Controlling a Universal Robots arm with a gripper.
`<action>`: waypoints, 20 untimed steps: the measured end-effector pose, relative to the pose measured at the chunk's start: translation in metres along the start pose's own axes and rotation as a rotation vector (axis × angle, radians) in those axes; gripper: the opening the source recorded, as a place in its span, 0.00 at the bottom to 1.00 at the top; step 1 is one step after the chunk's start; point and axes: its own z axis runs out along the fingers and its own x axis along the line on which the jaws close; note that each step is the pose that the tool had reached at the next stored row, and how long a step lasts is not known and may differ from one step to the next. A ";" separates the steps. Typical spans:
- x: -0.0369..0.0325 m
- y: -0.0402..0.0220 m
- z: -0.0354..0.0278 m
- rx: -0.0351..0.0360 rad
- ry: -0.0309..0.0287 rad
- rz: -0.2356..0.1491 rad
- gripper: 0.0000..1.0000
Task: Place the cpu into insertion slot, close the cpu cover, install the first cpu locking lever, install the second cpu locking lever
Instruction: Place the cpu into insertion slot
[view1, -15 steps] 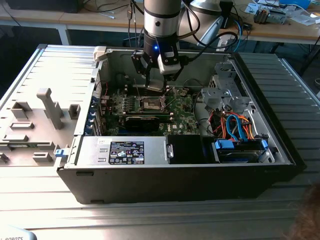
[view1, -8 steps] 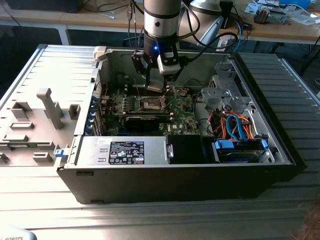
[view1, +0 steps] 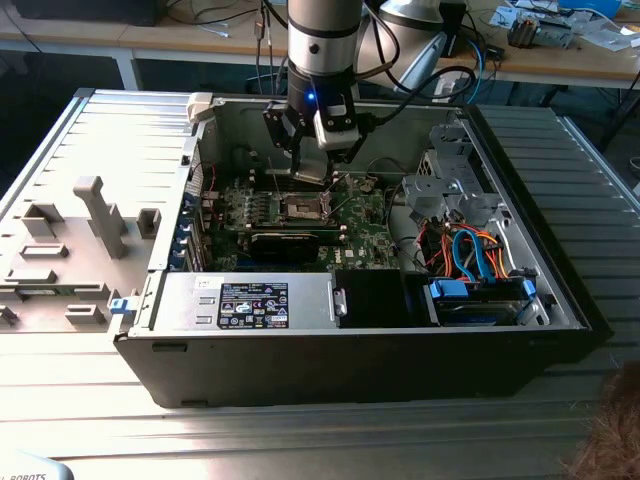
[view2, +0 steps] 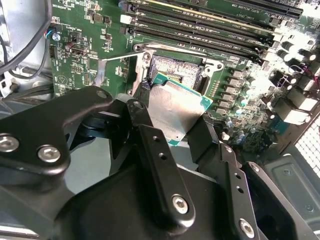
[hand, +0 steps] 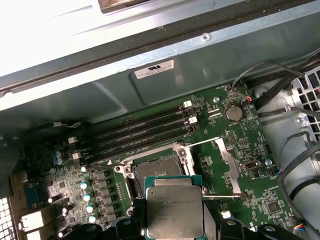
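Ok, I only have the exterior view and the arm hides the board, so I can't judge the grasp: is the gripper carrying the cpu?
Observer: Yes. In the second wrist view the gripper is shut on the cpu, metal top showing.
Operator: Is the insertion slot free?
Observer: In the first wrist view the insertion slot is bare, with no chip in it.
Operator: Seated yet?
Observer: No, the cpu is held clear of the slot, between the fingers.

The cpu (view2: 172, 107) has a dull, smooth silver-grey metal top. The gripper (view2: 172, 125) is matt black with shiny metal screws. The insertion slot (hand: 157, 165) has a silvery metal rim. The case wall (hand: 165, 85) is matt grey sheet metal.
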 end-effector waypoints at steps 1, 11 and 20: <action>0.0000 0.0000 0.0001 0.0000 -0.0001 0.001 0.55; 0.0000 -0.0001 0.0013 -0.0003 -0.0017 0.020 0.55; 0.0000 -0.0003 0.0032 -0.0007 -0.0056 0.063 0.55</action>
